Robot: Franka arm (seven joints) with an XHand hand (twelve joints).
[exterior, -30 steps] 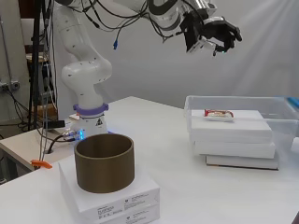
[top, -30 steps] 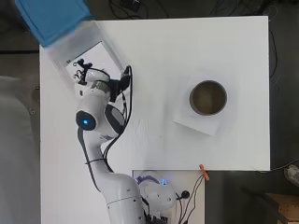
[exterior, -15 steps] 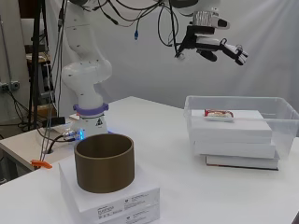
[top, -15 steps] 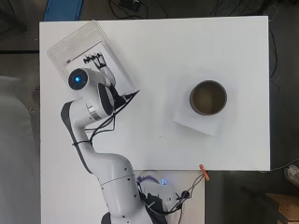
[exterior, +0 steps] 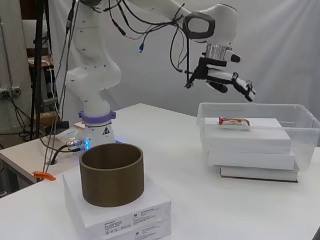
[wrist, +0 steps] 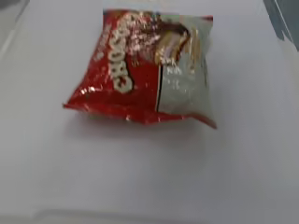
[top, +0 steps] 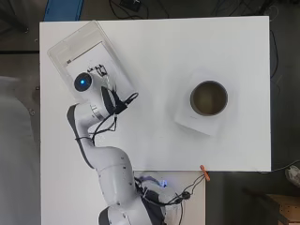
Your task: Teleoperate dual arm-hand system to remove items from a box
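The arm has swung lower since half a second ago, and the hand [exterior: 222, 80] that was high above the table now hangs just over the clear plastic box [exterior: 300, 131]; the wrist camera has come round with it and is filled by the snack packet [wrist: 149, 65].

Hand status: fingers [exterior: 240, 82] stretched out nearly straight, slanting down towards the box, nothing between them; it is empty and open, clear of the box rim.

The packet, red and silver, lies flat on a white surface inside the box [top: 61, 49]; in the side view it [exterior: 234, 122] sits towards the left part of the box, below the fingertips and apart from them; from overhead the arm's wrist covers that spot, so the packet cannot be seen there.

The box itself rests on a stack of white books [exterior: 255, 160] at the right of the side view, at the far left corner of the table [top: 154, 56] seen from above.

Well apart, nearer the side camera, a brown cylinder [exterior: 112, 172] stands upright on a flat white carton [exterior: 125, 212]; it is open at the top; overhead it [top: 209, 97] is at the right half of the table.
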